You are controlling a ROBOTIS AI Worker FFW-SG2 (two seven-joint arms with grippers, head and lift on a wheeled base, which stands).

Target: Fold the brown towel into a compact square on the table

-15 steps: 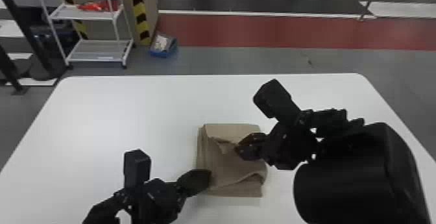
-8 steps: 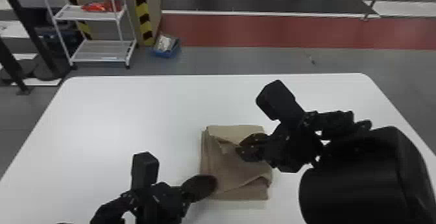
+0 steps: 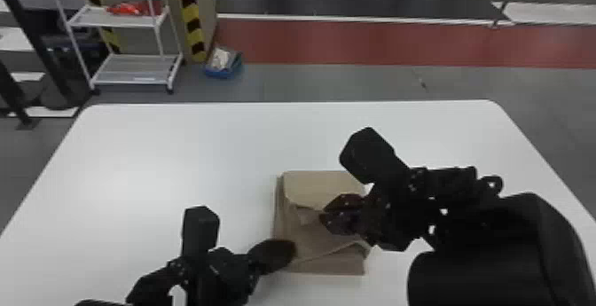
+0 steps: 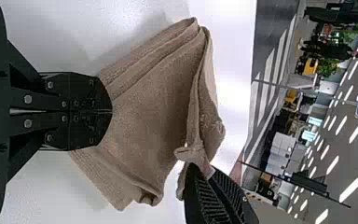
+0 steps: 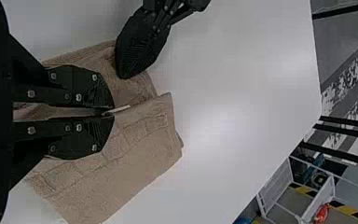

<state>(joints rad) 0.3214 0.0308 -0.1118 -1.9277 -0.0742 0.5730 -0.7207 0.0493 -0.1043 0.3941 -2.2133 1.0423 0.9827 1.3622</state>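
Observation:
The brown towel (image 3: 328, 260) lies folded in layers on the white table, its far part turned over toward the near side, with creases near the middle. My left gripper (image 3: 293, 251) is at the towel's near left corner; in the left wrist view the left gripper (image 4: 112, 112) has its fingers together over the towel (image 4: 144, 107). Above the towel's middle right, my right gripper (image 3: 323, 218) holds a raised fold. Seen from the right wrist, the right gripper (image 5: 113, 113) pinches cloth with a small white tag beside the towel's banded flap (image 5: 121, 154).
Around the towel spreads the white table (image 3: 155, 158). The right arm (image 3: 488, 256) stretches over the table's right side, and both grippers are close together. Beyond the far edge stand a white shelf rack (image 3: 128, 68) and a blue bin (image 3: 224, 68) on the floor.
My right gripper has come slightly nearer the front, drawing the towel's far flap farther over. The left gripper has shifted a little to the right, staying at the near left corner.

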